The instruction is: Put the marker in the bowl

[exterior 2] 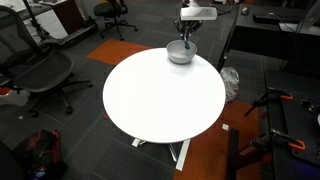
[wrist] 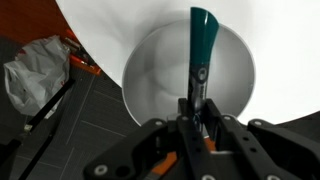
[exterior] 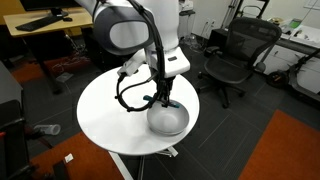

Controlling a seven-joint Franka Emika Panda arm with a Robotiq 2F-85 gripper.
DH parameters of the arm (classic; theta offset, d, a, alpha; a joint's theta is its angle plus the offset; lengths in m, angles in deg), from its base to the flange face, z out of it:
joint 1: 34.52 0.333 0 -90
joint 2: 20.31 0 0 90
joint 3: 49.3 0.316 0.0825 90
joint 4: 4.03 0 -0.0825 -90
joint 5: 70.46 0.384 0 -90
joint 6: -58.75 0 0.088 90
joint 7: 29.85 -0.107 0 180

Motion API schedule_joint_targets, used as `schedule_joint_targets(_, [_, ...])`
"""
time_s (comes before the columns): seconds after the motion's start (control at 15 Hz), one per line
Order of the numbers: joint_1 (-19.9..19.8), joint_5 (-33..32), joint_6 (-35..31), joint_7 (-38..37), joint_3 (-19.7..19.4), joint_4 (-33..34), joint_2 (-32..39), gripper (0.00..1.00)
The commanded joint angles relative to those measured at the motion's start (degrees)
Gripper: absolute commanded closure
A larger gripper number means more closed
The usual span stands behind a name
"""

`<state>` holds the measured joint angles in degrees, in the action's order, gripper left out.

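The marker (wrist: 199,55) is a thin dark pen with a teal end. My gripper (wrist: 197,112) is shut on its dark end and holds it over the light grey-white bowl (wrist: 150,70), teal tip pointing across the bowl's inside. In both exterior views the gripper (exterior: 163,99) (exterior 2: 186,38) hangs right above the bowl (exterior: 168,120) (exterior 2: 180,54), which stands near the edge of the round white table (exterior: 110,110) (exterior 2: 160,95). The marker itself can be made out in those views.
Office chairs (exterior: 235,55) (exterior 2: 35,70) stand around the table. A crumpled plastic bag (wrist: 35,75) lies on the floor below the table edge. An orange carpet patch (exterior: 285,150) lies beside the table. Desks (exterior: 45,22) stand behind.
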<state>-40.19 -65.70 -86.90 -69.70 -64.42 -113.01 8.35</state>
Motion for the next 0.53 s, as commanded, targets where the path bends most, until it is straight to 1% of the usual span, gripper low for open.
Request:
schedule_joint_targets(0.0, [0.0, 0.8, 2.6, -1.6, -0.1, 3.8, 2.5, 0.95])
schedule_joint_targets(0.07, [0.0, 0.8, 2.9, -1.6, -0.1, 4.3, 2.9, 0.56])
schedule_joint_targets(0.13, [0.0, 0.9, 3.2, -1.9, -0.1, 4.8, 3.4, 0.54])
schedule_joint_targets(0.2, [0.0, 0.9, 3.5, -2.0, -0.1, 5.2, 3.8, 0.49])
schedule_joint_targets(0.33, [0.0, 0.8, 3.7, -2.5, -0.1, 6.0, 4.4, 0.33])
schedule_joint_targets(0.47, [0.0, 0.8, 3.8, -2.4, -0.1, 6.1, 4.4, 0.2])
